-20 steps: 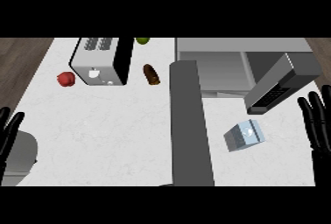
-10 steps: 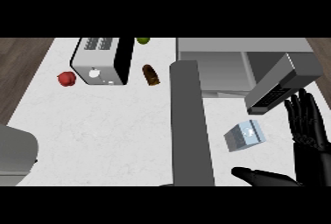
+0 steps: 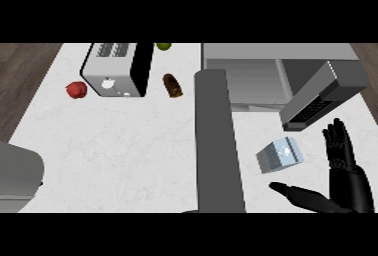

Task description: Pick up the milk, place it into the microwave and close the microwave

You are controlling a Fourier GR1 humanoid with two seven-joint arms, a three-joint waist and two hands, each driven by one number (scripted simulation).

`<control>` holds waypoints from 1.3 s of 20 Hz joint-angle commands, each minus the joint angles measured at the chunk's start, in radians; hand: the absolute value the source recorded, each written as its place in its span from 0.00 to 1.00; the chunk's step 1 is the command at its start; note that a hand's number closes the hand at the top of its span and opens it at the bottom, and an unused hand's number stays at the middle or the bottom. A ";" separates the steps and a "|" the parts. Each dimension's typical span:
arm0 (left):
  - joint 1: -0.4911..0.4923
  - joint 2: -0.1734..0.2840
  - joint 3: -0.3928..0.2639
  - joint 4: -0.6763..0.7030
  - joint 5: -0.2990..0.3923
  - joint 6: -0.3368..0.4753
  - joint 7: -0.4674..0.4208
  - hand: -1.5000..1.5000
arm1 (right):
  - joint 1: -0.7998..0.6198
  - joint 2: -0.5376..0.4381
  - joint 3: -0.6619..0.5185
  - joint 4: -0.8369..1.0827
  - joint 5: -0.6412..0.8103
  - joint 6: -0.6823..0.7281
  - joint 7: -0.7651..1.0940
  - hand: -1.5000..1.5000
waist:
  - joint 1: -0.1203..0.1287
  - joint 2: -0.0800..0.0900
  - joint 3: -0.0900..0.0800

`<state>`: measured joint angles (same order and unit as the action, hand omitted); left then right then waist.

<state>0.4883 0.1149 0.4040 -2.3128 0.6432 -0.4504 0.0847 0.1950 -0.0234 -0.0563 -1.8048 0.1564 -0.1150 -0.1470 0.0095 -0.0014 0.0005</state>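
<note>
The milk (image 3: 280, 155) is standing upright on the surface just below the microwave (image 3: 295, 80), probably a light, slightly squashy carton best taken across its long sides, and the right hand (image 3: 341, 185) is hovering beside it, spread wide.

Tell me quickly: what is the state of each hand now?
Left hand: not in view.
Right hand: open, holding nothing, beside the milk.
</note>
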 commanded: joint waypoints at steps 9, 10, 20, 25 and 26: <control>0.078 -0.048 0.083 -0.079 0.080 -0.076 0.021 0.00 | -0.054 -0.065 -0.117 0.413 -0.039 0.042 -0.284 0.00 | 0.000 0.000 0.000; 0.061 -0.052 0.041 -0.086 0.063 -0.060 0.028 0.00 | -0.059 -0.029 -0.107 0.571 0.003 0.002 -0.431 0.00 | 0.004 0.002 0.001; 0.071 -0.009 0.186 -0.012 0.180 -0.147 0.032 0.00 | -0.241 -0.086 -0.172 0.875 -0.015 0.009 -0.581 0.00 | 0.001 0.001 0.000; 0.083 0.000 0.193 -0.015 0.239 -0.154 0.059 0.00 | -0.361 -0.102 -0.218 1.114 -0.031 0.015 -0.716 0.00 | 0.007 0.002 0.001; 0.092 -0.047 0.155 -0.077 0.185 -0.122 0.080 0.00 | -0.417 -0.114 -0.227 1.181 -0.027 0.013 -0.720 0.00 | 0.009 0.003 0.001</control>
<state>0.5613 0.0942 0.5577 -2.3054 0.7834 -0.5791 0.1375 -0.1149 -0.1203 -0.2542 -0.7840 0.1389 -0.1056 -0.7996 0.0151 0.0004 0.0013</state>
